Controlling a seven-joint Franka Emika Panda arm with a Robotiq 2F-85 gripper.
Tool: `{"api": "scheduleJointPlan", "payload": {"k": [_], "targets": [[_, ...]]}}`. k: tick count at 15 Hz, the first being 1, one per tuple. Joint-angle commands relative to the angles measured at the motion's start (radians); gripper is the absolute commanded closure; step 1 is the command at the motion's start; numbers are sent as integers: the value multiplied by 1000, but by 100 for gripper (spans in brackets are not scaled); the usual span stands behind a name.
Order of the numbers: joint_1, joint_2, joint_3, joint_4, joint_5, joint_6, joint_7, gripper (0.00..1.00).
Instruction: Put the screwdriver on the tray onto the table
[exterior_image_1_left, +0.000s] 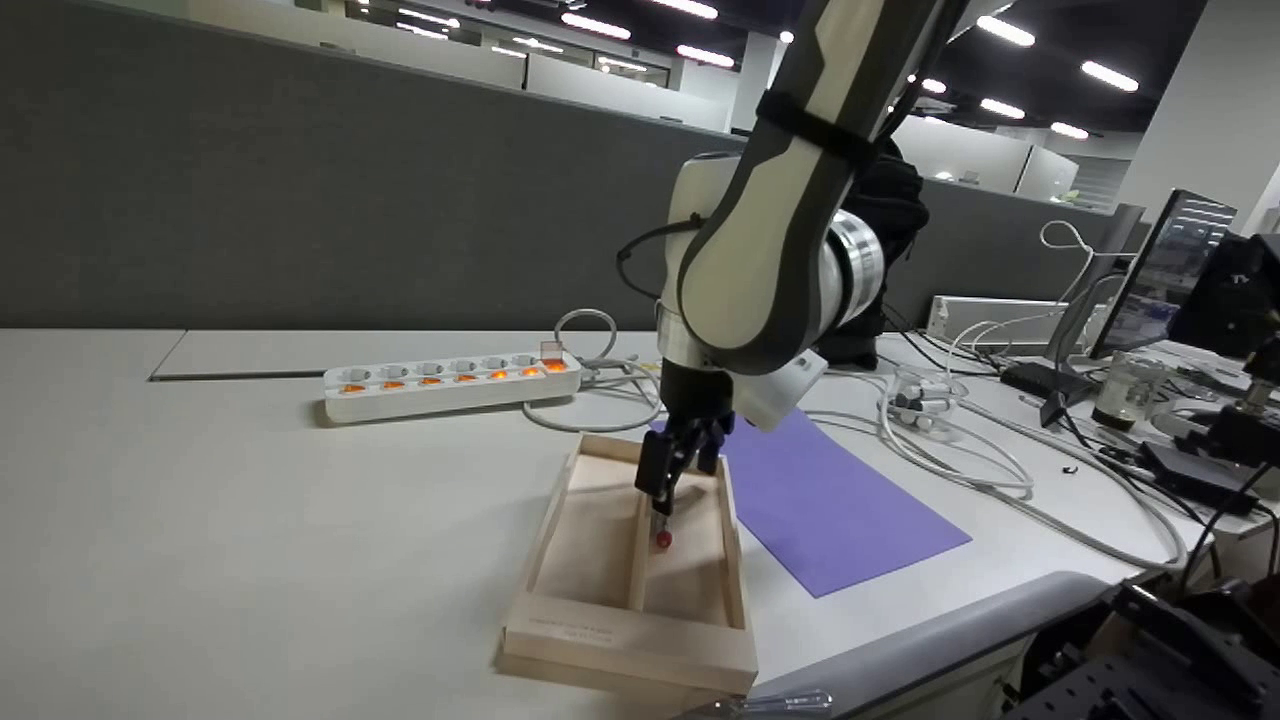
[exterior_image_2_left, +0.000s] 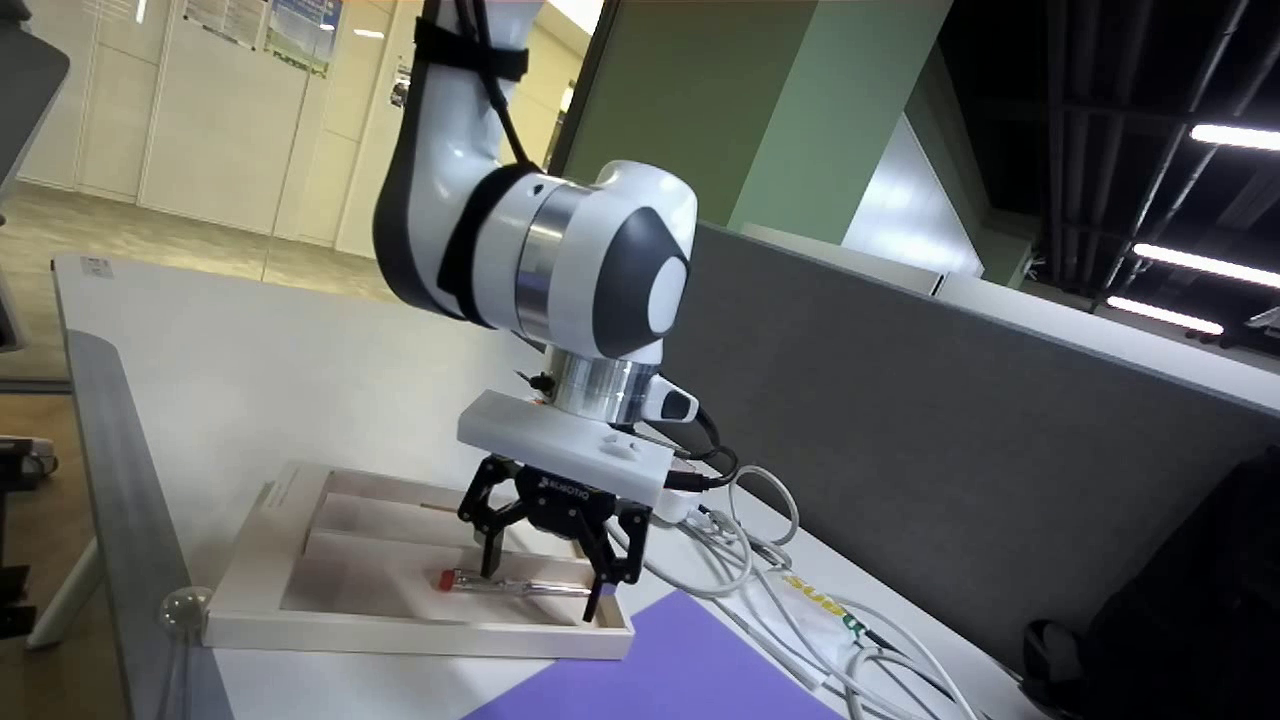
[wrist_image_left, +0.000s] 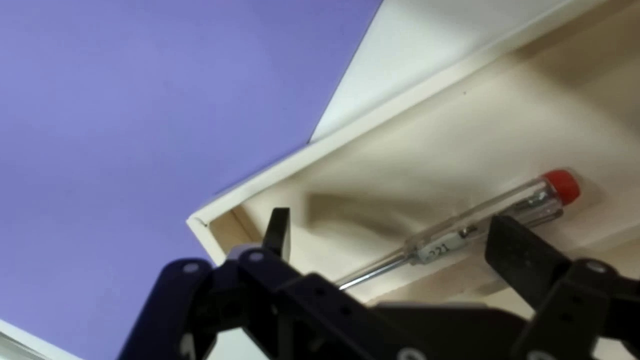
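Step judged: grasping. Hand (exterior_image_2_left: 540, 596) spread wide, holding nothing, roughly along screwdriver (wrist_image_left: 446, 240) in tray (exterior_image_1_left: 630, 638); next move likely needs turning crosswise.

Matt wooden tray (exterior_image_1_left: 592, 545), glossy plastic-handled screwdriver (wrist_image_left: 442, 246)

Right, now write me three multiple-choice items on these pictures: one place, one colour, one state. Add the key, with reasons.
1. Where does the screwdriver lie? A on the purple sheet; B inside the tray; C on the power strip.
2. What colour is its cap? A green; B blue; C red.
3. How does the gripper stand? A open; B shut; C out of view.

Key:
1 B: the wrist view shows it within the tray's rim.
2 C: the cap shows red there.
3 A: the fingers stand wide apart.
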Motion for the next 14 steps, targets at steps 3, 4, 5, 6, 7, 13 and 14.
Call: {"api": "scheduleJointPlan", "payload": {"k": [3, 4, 5, 6, 7, 13, 14], "targets": [[-16, 14, 13, -18, 125, 45, 89, 0], [-30, 10, 28, -26, 166, 53, 100, 0], [-31, 9, 31, -31, 198, 66, 116, 0], [-40, 11, 41, -36, 234, 81, 127, 0], [-48, 13, 51, -39, 265, 89, 134, 0], [-54, 18, 60, -60, 368, 126, 172, 0], [-57, 19, 61, -59, 379, 114, 176, 0]]}}
